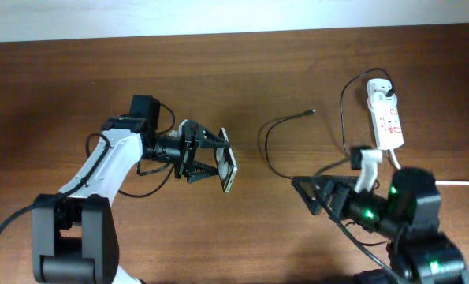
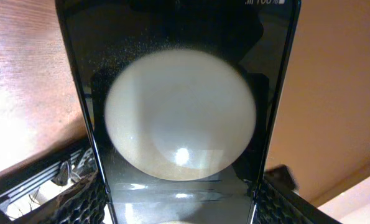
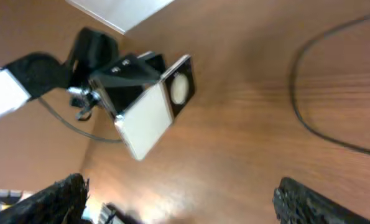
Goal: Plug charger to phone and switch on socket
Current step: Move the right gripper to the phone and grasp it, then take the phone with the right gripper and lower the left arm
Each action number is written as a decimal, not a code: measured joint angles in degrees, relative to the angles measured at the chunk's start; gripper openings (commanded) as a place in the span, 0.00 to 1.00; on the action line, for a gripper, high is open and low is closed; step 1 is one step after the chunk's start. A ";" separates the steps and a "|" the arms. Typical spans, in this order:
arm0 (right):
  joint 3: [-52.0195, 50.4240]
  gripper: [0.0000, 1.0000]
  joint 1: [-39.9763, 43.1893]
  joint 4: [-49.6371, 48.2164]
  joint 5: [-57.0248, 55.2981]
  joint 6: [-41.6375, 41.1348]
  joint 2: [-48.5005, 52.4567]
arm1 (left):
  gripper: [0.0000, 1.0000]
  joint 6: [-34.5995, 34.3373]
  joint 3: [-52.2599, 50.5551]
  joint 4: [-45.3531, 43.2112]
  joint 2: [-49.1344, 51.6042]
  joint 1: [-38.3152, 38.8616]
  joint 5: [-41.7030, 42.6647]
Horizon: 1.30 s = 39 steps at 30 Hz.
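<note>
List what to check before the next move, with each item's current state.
1. The phone is clamped in the left gripper: ok.
2. The right gripper is open and empty: ok.
3. The charger tip lies free on the table, with nothing on top of it: ok.
4. The charger tip is in the phone: not ok, they are well apart.
5. The phone's port faces the right gripper: cannot tell, the port is not visible.
6. The power strip is switched on: cannot tell, its switches are too small to read.
</note>
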State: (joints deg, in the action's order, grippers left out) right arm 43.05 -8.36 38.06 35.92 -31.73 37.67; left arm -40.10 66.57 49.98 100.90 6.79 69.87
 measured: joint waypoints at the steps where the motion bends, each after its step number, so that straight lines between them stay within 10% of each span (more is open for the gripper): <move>1: 5.42 0.99 -7.45 1.27 -3.15 1.05 5.62 | 0.48 0.00 0.00 -0.04 0.00 0.00 0.04; 14: 10.36 0.82 -40.19 -12.96 -36.06 -2.62 32.17 | 0.47 -1.01 0.00 -0.35 0.00 0.00 0.00; 28: 10.43 0.17 -44.30 -24.39 -52.35 -11.06 41.40 | 0.50 -1.79 0.00 -0.35 0.00 0.00 -2.14; 31: 10.43 0.13 -44.28 -23.98 -52.15 -11.65 41.40 | 0.65 -1.77 0.00 -0.33 0.00 -0.07 -2.38; 33: 10.43 0.11 -44.17 -23.56 -52.19 -12.07 41.38 | 1.00 -1.77 0.00 -0.31 0.00 -0.11 -2.34; 39: 10.40 0.04 -41.03 -18.38 -47.45 -11.82 38.10 | 0.99 -0.83 0.02 -0.28 -0.02 -5.68 -1.53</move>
State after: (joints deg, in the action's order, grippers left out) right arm 53.45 -49.39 19.68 -11.53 -43.55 75.77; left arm -40.93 66.59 49.69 100.88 1.10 68.34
